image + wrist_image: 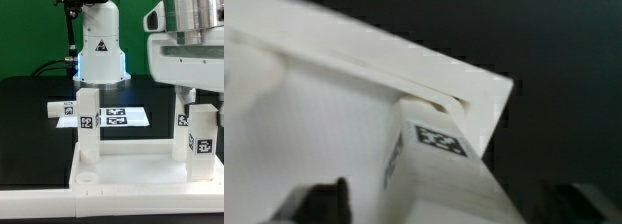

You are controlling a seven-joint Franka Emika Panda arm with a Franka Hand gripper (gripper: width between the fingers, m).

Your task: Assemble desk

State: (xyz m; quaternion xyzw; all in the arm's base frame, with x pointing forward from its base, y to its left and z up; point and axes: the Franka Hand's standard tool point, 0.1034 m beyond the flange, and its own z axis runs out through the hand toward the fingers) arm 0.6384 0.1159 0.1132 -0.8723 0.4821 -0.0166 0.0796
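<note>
**Straddling a Tagged Leg**

Spread wide, the gripper fingers flanked a tagged leg, apparently not touching it. The desk top lay rim-up on the black table, another leg upright, marker board behind.

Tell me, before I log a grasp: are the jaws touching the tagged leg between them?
Apart. The wrist view shows the tagged leg between the open jaws, with a visible gap on each side.
</note>
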